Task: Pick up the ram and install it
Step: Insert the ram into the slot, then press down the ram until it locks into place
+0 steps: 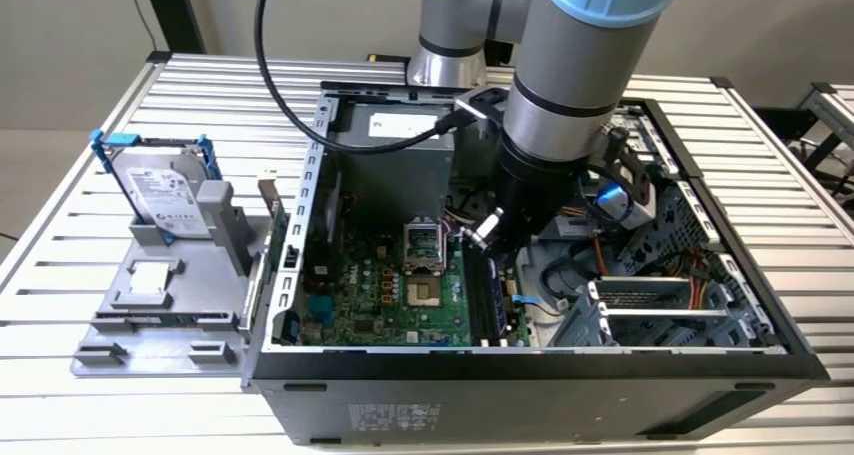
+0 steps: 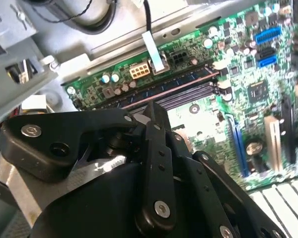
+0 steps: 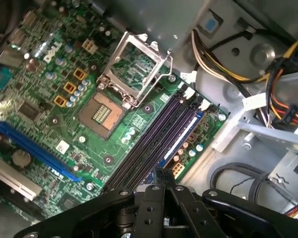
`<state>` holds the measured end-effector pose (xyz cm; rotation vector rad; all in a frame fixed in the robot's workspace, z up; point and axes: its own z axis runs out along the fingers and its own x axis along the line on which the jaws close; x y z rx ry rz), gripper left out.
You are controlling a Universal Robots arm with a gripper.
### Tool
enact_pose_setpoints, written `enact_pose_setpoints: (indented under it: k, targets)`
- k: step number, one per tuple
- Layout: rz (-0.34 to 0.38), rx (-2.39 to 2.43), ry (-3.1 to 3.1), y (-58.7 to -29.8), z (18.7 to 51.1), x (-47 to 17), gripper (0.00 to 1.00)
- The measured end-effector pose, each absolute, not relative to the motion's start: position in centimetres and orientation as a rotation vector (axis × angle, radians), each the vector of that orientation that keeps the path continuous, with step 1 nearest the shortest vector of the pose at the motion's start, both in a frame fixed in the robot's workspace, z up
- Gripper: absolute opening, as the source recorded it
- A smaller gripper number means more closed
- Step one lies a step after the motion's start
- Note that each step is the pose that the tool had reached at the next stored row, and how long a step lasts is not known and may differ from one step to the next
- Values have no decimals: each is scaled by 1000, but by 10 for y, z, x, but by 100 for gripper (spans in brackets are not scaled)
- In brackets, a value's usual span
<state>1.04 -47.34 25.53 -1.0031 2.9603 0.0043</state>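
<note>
The ram [image 3: 182, 138] is a thin dark blue stick standing on edge in the outermost of the black memory slots [image 3: 149, 148] on the green motherboard [image 3: 109, 148]; in the second wrist view the ram [image 2: 164, 87] runs along the board's edge. My gripper [image 3: 161, 174] hangs over one end of that stick with its fingers together and nothing visible between them. I cannot tell whether the tips touch the stick. In the exterior view the gripper [image 1: 483, 243] reaches down inside the open computer case [image 1: 400, 360], just above the memory slots [image 1: 487, 300].
The empty processor socket [image 3: 102, 111] with its raised metal frame [image 3: 134, 67] lies beside the slots. Cable bundles [image 3: 228, 64] and a drive cage [image 1: 667, 310] crowd the exterior view's right. A hard drive [image 1: 167, 190] stands on a grey fixture [image 1: 160, 305] outside the case.
</note>
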Motion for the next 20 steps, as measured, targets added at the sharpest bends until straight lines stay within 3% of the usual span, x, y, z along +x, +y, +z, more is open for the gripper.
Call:
enact_pose_setpoints:
  k: [20]
  targets:
    - [19,-1487,2738,-473,255,10,0]
